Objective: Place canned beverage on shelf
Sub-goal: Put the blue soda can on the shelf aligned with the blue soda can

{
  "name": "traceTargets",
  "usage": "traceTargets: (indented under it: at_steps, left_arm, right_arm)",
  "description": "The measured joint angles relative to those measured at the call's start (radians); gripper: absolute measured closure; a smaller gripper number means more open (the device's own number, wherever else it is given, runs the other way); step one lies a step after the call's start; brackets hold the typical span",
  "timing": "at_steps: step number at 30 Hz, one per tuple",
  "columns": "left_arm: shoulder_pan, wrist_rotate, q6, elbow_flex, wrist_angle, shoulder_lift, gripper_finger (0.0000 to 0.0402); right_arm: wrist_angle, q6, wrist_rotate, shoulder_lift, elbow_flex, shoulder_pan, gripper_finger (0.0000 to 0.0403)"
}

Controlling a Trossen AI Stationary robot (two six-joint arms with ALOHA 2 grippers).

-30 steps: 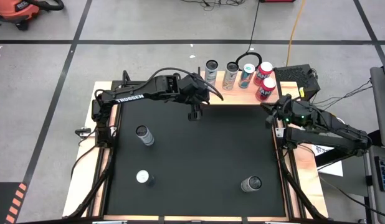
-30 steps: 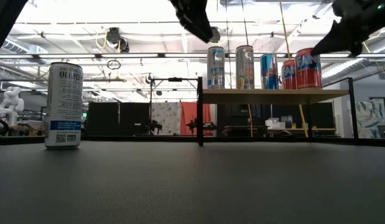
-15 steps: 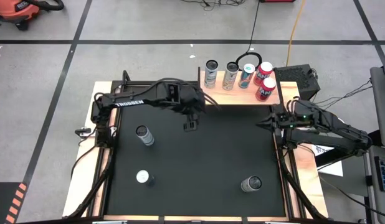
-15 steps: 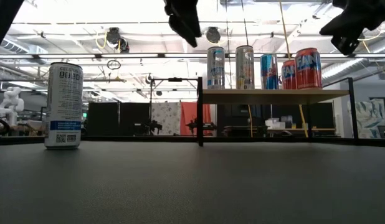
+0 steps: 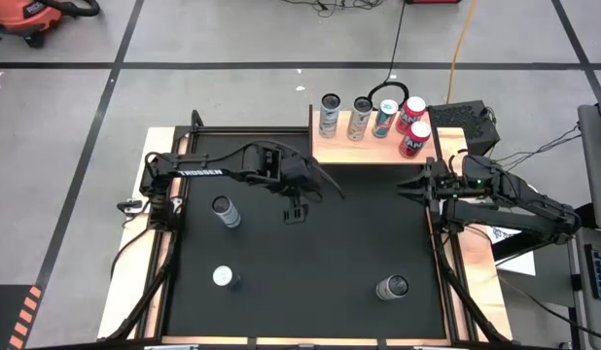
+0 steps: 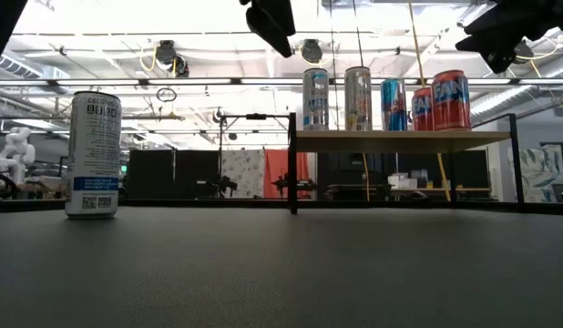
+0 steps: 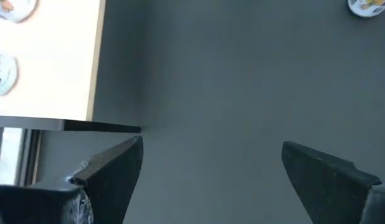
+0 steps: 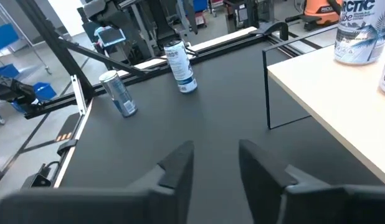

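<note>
Cans, five of them, stand on the light wooden shelf (image 5: pixel 373 146) at the table's far edge; right claw (image 5: pixel 420 187) has backed off the red can (image 5: pixel 411 142), jaws slightly parted, empty; left claw (image 5: pixel 294 214), wide open, has moved toward the table's middle.

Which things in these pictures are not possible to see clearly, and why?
- Low view: left hand and right hand are cut off by the top edge.
- Low view: only one can on the mat shows; the others lie outside the picture.
- Left wrist view: the cans on the shelf are blurred and cut off by the edge.
- High view: can labels are too small to read.
</note>
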State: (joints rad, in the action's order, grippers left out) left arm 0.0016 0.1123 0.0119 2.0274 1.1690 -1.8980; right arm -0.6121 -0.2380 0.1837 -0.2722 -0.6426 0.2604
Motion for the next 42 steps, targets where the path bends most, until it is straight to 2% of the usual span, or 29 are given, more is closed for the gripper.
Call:
traceTargets:
  at_steps: [9,16,23,33,36,39,42]
  left_arm:
    - [-0.02,0.0,-0.07,0.0,0.089,0.0,0.0017]
    - [-0.074,-0.007,-0.168,0.0,0.185,0.0,0.0017]
    - [-0.123,-0.008,-0.216,0.0,0.225,0.0,0.0017]
    - [-0.126,-0.015,-0.24,0.0,0.223,0.0,0.0017]
    - [-0.125,-0.124,-0.249,0.0,0.27,0.0,0.0017]
    - [-0.136,-0.259,-0.335,0.0,0.333,0.0,0.0017]
    - [-0.157,-0.297,-0.431,0.0,0.37,0.0,0.0017]
  right_arm:
    - [-0.029,0.043,0.0,0.0,0.0,0.0,0.0182]
    - [-0.028,0.037,-0.001,0.0,0.0,0.0,0.0133]
    - [-0.028,-0.043,-0.001,0.0,0.0,0.0,0.0124]
    - [-0.028,-0.038,-0.001,0.0,0.0,0.0,0.0124]
    - [-0.028,-0.038,-0.002,0.0,0.0,0.0,0.0124]
    - [-0.028,-0.038,-0.003,0.0,0.0,0.0,0.0124]
    - [-0.028,-0.038,-0.002,0.0,0.0,0.0,0.0124]
